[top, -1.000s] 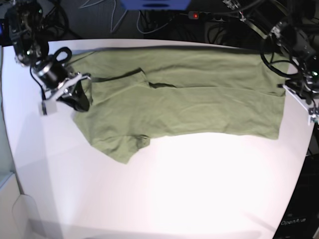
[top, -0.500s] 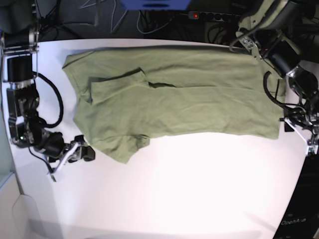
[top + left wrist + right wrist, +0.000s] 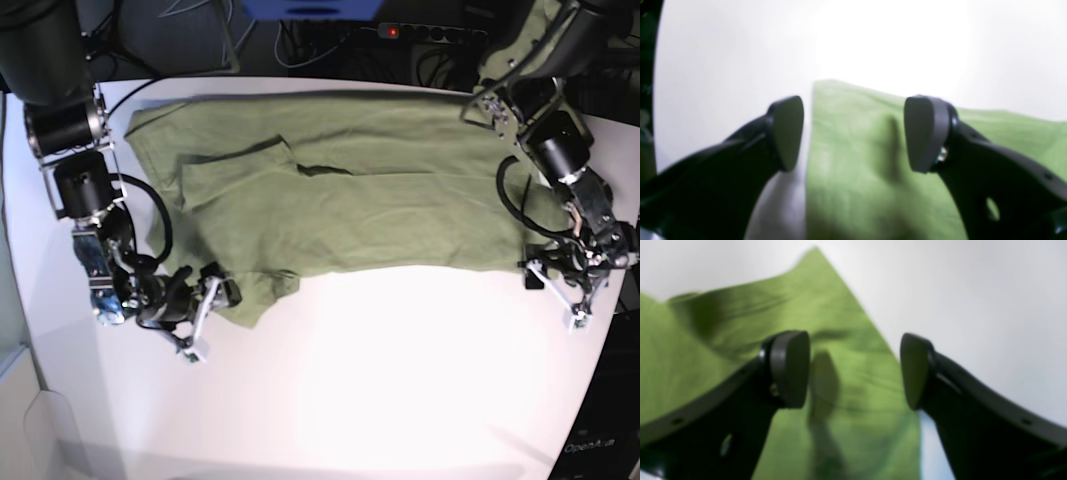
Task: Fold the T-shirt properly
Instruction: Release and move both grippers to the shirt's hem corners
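On white table (image 3: 400, 380), half-folded T-shirt (image 3: 380, 210)

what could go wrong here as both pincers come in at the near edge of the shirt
The left pincer straddles the corner of the T-shirt, one pad over bare table; closing there may catch only a sliver of cloth, or miss it. The right pincer sits open over the sleeve, where the cloth already looks doubled and creased, so it may grab one layer only. If one side slips, the next fold could come out skewed.
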Tool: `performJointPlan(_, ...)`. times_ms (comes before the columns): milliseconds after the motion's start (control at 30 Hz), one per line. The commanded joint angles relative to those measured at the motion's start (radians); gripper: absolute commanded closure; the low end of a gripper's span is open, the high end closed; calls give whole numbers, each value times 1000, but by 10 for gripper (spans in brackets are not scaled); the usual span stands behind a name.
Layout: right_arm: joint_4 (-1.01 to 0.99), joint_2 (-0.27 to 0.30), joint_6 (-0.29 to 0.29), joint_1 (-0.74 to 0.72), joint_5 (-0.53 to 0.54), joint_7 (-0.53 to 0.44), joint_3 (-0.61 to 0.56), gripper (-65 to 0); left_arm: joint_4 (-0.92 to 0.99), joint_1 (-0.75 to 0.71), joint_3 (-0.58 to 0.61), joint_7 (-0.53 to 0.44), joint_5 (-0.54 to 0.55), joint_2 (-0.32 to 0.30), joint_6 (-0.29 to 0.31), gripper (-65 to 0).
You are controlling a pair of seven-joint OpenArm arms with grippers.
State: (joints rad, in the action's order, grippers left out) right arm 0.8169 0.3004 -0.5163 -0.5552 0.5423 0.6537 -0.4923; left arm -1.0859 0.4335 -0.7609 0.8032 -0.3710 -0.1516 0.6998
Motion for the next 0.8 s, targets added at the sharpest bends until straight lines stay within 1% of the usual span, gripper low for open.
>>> performJointPlan(0,-20,-7,-18,-41,-24,-25,8,-429,-15,29,2,-17,8,-15,-2,-447)
performJointPlan(100,-107,-40,-23,-67,-86,-74,8,-429,-12,29,2,-20,11,-16,-2,-447)
performJointPlan(167,-138,-54,-23,-73,-104,-96,8,-424,-20,29,2,-15,10,-15,-2,-447)
performJointPlan(300,-147,-59,-25,-67,-107,-104,8,-416,-13,24,1,-14,10,-18,-2,-447)
performJointPlan(333,-147,-59,-25,-65,-107,-107,10,-405,-13,23,1,-17,8,-18,-2,-447)
performJointPlan(367,-147,-60,-25,-65,-109,-117,10,-373,-15,23,1,-15,8,-16,-2,-447)
performJointPlan(433,-149,-60,-25,-64,-110,-122,10,-274,-20,18,1,-9,8,-16,-2,-447)
performJointPlan(533,-150,-60,-25,-64,-112,-124,10,-59,-20,8,1,-8,10,-16,-2,-447)
performJointPlan(567,-150,-60,-25,-64,-112,-124,10,0,-20,8,1,-8,8,-16,-2,-447)
performJointPlan(600,-149,-59,-25,-64,-112,-124,8,0,-20,8,-1,-8,10,-16,-2,-447)
performJointPlan(633,-147,-57,-25,-64,-112,-124,8,-15,-20,8,-1,-8,11,-18,-2,-447)
performJointPlan(767,-147,-56,-25,-64,-112,-124,8,-7,-20,0,-1,-6,16,-16,-2,-451)
